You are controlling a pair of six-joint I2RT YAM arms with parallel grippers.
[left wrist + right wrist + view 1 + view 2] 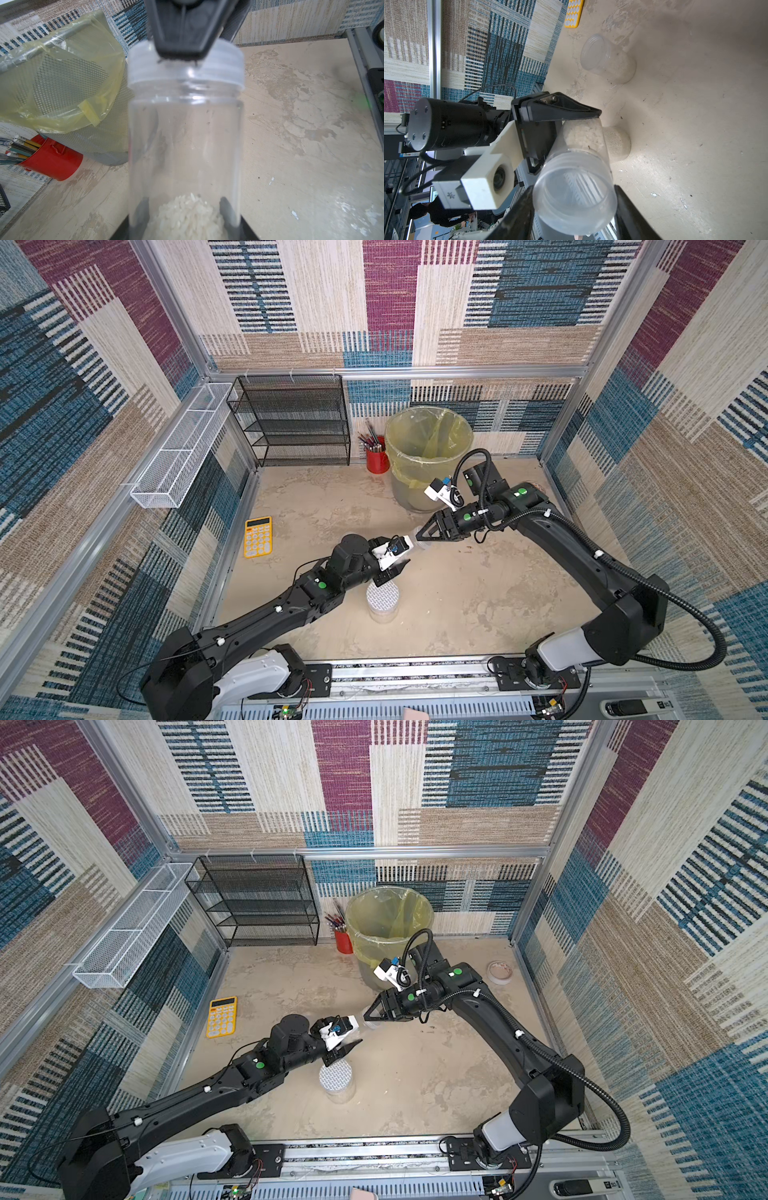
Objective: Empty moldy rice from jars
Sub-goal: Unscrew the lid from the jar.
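Mottled beige tabletop (478, 593), boxed in by patchwork carpet walls, sets the scene. A clear jar (185, 135) is held on its side above it, with a small heap of moldy rice (187, 216) settled at its base end. The left gripper (571, 143) is clamped around that base end. The right gripper (419, 536) has its fingers opening on either side of the jar's clear lid (575, 197), which is still on. Just beside the left gripper, a second jar (382, 599) with a white grid lid stands upright on the table in both top views. The right wrist view shows a third jar (608, 58), clear-lidded and upright, nearer the yellow calculator (258, 537). Against the back wall stand a mesh bin (428, 448) lined with a yellow bag and, touching it, a red pencil cup (377, 459).
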